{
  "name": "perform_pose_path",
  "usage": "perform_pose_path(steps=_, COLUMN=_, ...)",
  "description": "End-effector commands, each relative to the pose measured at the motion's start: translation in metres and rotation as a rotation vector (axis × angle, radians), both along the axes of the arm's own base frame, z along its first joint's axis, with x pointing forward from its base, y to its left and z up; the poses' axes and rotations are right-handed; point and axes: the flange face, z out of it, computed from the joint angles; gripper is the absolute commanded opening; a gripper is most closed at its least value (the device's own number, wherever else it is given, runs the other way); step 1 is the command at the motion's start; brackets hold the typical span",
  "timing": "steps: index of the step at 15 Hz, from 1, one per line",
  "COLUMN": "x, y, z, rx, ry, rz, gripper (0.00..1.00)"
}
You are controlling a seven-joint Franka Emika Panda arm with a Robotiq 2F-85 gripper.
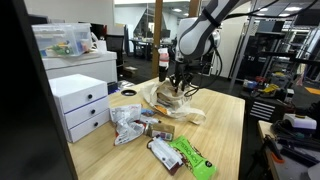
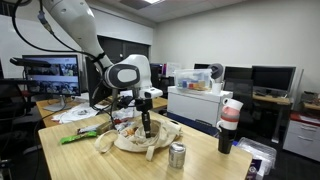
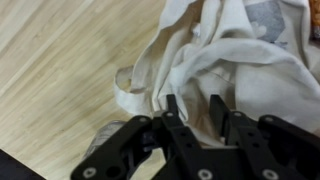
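Wooden table (image 3: 60, 60) under rumpled cloth bag (image 3: 230, 50), claw (image 3: 191, 102) unclenched over its folds, bag's contents partly in sight.

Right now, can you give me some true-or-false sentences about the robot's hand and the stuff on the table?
1. The hand is right over a cream cloth bag. True.
2. The table is made of glass. False: it is wood.
3. A white drawer unit stands on the table. True.
4. The green packet is inside the bag. False: it lies on the table, apart from the bag.
5. A metal can stands on the table. True.
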Motion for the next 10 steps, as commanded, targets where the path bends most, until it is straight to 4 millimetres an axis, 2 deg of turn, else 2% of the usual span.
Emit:
perform_pose_path(steps=1, x=-0.003, y=0.015, z=0.039, rx=0.013, ry=-0.070, rz=-0.004, gripper=0.73)
perform_pose_path(steps=5, x=0.009, y=0.038, z=0.061, rx=0.035, ry=-0.124, rz=0.035, gripper=0.98)
perform_pose_path(steps=10, x=0.023, y=0.079, z=0.054, rx=0.056, ry=-0.132, rz=0.112, gripper=1.00)
